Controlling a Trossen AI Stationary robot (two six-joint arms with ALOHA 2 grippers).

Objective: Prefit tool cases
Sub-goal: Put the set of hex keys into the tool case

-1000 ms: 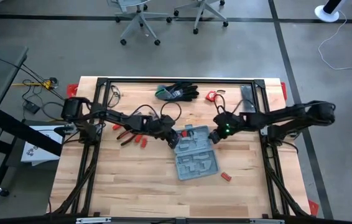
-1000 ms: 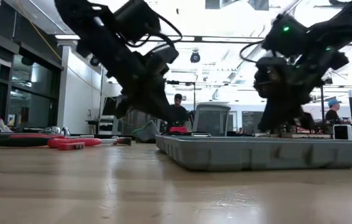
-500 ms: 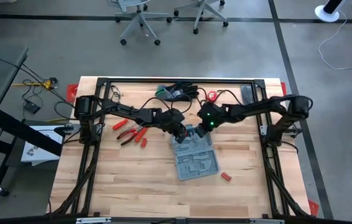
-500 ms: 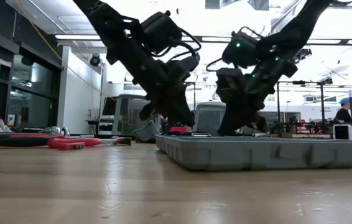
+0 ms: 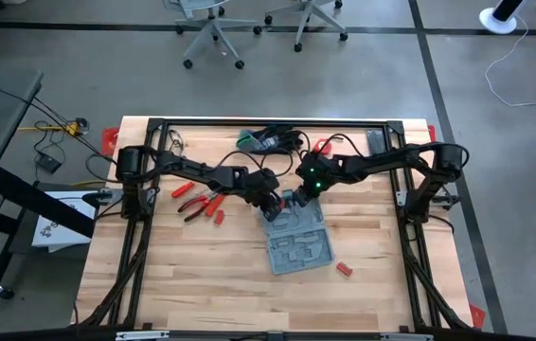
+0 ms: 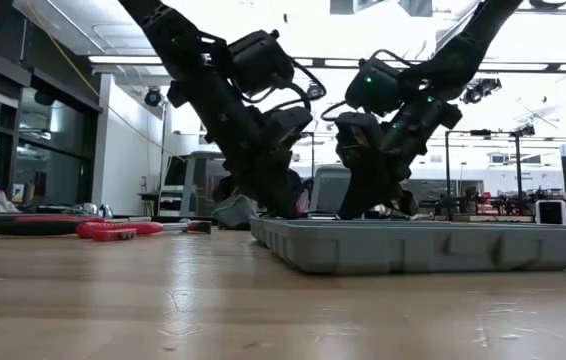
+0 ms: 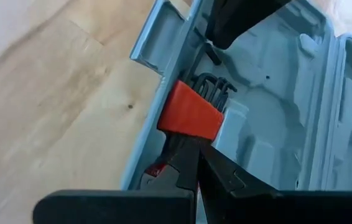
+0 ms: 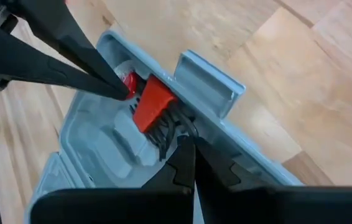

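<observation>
Here open tool case (image 5: pixel 295 235) holds red hex-key holder (image 7: pixel 191 112); both grippers' jaws pressed together beside it.

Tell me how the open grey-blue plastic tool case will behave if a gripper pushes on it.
The grey-blue plastic tool case lies open and flat on the wooden table, so it probably slides, not tips. Its moulded shell looks stiff and light. The shut left gripper and right gripper pressing inside may steady it.

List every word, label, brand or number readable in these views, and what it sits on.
None can be read.
The tool case shows only moulded recesses, no lettering.
The red hex-key holder shows a plain face.
The white papers beside the table carry dark marks too small to read.
</observation>
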